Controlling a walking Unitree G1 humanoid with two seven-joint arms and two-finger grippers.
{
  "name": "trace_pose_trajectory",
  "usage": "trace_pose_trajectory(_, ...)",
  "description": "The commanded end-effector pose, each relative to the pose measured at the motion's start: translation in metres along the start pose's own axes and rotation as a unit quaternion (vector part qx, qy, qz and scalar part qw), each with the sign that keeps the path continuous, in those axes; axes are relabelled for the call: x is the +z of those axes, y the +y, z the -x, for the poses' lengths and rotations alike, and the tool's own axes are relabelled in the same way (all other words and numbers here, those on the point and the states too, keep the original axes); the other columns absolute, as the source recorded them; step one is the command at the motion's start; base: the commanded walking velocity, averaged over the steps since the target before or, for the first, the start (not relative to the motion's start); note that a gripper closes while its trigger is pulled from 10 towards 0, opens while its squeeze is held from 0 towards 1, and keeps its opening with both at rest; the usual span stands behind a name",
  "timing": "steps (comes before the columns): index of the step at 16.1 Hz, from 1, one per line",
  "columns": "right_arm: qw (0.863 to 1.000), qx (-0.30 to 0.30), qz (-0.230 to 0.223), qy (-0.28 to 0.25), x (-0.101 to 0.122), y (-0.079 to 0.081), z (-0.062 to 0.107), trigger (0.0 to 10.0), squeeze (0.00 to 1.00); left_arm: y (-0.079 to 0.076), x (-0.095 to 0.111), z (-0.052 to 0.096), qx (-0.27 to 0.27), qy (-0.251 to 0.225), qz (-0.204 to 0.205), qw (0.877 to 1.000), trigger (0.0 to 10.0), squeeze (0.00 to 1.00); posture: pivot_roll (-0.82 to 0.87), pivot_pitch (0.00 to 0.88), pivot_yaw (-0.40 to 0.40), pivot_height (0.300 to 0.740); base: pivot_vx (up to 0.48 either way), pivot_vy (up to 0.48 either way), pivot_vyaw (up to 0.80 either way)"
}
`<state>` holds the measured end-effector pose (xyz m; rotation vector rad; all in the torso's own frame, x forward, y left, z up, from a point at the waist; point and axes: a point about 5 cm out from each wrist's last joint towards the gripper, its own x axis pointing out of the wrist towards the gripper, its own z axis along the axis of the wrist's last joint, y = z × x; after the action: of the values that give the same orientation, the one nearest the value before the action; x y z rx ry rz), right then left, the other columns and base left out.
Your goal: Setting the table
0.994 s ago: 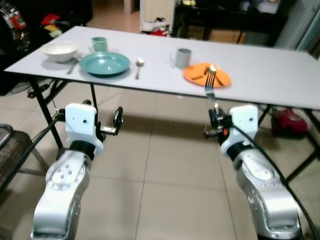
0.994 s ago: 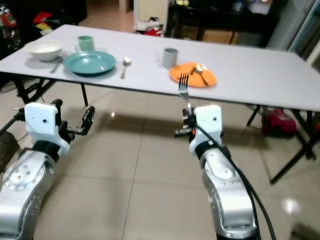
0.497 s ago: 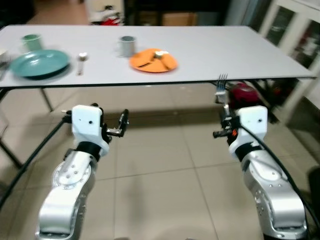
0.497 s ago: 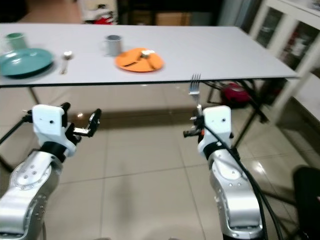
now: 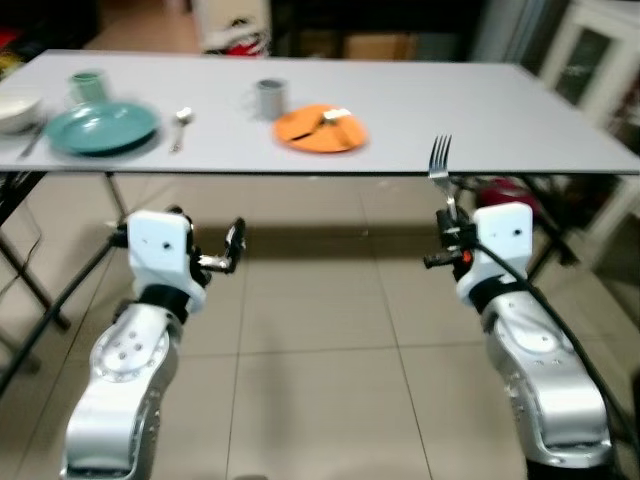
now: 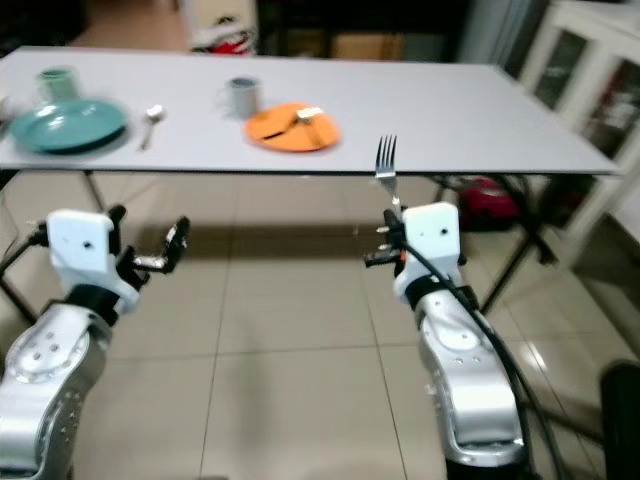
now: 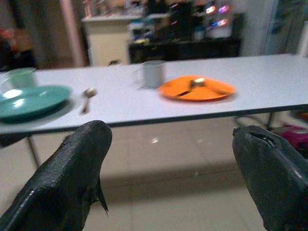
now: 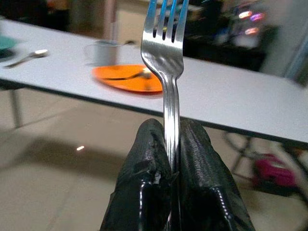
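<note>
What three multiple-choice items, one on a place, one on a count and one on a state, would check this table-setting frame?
1. Where does the spoon beside the teal plate lie?
A. on the floor
B. on the table, between the teal plate and the grey mug
C. in the white bowl

2. How many plates are on the table?
A. two
B. four
C. none

3. What is the right gripper doing?
A. hanging open
B. shut on a mug
C. shut on the fork, tines up

Answers: 1 B, the spoon rests on the tabletop to the right of the teal plate. 2 A, there is one teal plate and one orange plate. 3 C, the right wrist view shows both fingers pressed against the fork's handle; the left gripper is open.
</note>
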<state>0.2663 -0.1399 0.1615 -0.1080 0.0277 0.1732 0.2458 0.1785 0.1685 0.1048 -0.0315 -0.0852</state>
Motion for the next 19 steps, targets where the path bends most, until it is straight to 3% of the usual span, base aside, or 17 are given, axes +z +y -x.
trace_pose_trajectory(1, 1.0, 0.001, 0.007, -0.017, 0.0068, -0.0006, -0.0013, 10.0, 0.0, -0.0003, 0.004, -0.0018, -0.003, -0.008, -0.001, 1.0, 10.0, 0.0, 0.06, 0.0, -0.034, 0.74, 0.341, 0.0, 0.0)
trace_pose_trajectory(5, 0.999, 0.005, 0.029, -0.021, 0.0082, -0.0003, -0.0013, 10.0, 0.0, -0.0014, 0.0033, -0.0032, -0.009, -0.007, -0.004, 1.0, 10.0, 0.0, 0.05, 0.0, -0.029, 0.74, 0.345, 0.0, 0.0)
trace_pose_trajectory(19, 0.999, 0.027, 0.041, -0.022, 0.0073, 0.006, 0.0013, 10.0, 0.0, -0.0023, 0.0042, 0.0007, -0.021, -0.004, -0.007, 1.0, 10.0, 0.0, 0.07, 0.0, -0.034, 0.74, 0.342, 0.0, 0.0)
